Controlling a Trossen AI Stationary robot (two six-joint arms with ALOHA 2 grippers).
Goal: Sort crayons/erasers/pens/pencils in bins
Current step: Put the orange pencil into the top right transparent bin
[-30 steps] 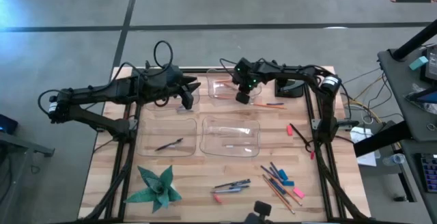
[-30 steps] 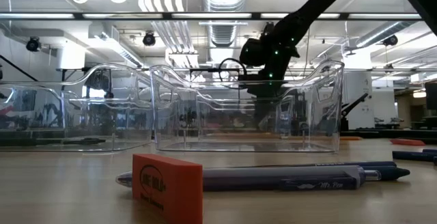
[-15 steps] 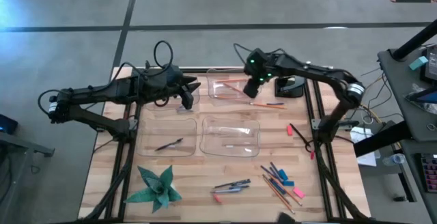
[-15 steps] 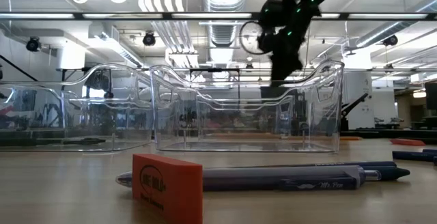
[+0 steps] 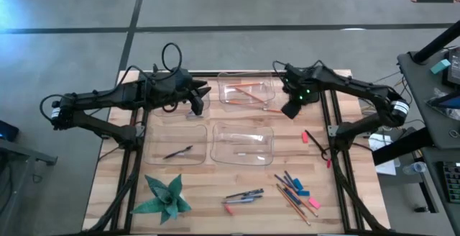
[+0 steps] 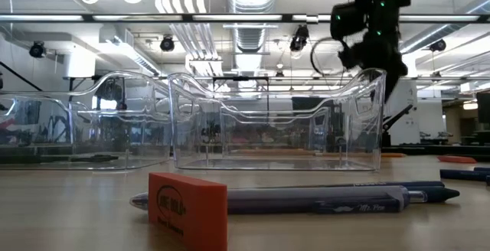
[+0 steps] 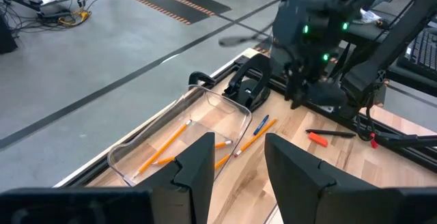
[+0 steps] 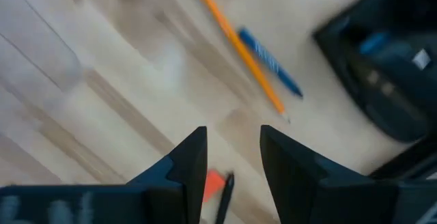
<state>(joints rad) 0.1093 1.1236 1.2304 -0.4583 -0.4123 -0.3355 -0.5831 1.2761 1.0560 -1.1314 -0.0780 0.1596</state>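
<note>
The desk [image 5: 180,175] is a pale wooden slab with visible plank lines, set on a dark frame over a grey concrete floor [image 5: 72,6] crossed by dark seams. Four clear bins sit on it in two rows: the far right bin [image 5: 246,93] holds several orange pencils [image 7: 167,142], the near left bin [image 5: 172,144] holds one dark pen [image 5: 177,151], the near right bin [image 5: 243,142] has a thin stick or two in it, and the far left bin [image 5: 162,115] lies under the left arm. Just beside the far right bin, on bare wood, lie an orange pencil and a short blue crayon [image 8: 268,61]. Along the near edge are a green folded-paper star [image 5: 165,198], a group of pens [image 5: 244,195] with a red eraser [image 6: 187,209] just beside them, and farther right a loose cluster of pencils, blue pieces and pink erasers [image 5: 296,191]. The left end effector [image 7: 235,166] hangs above the far left bin, its fingers parted by a narrow gap and holding nothing. The right end effector [image 8: 232,157] hovers above the desk just right of the far right bin, fingers apart and empty. Beyond the desk the low view shows a ceiling with strip lights and ducts [image 6: 253,33]; a second bench with equipment stands at the right [image 5: 438,85].
</note>
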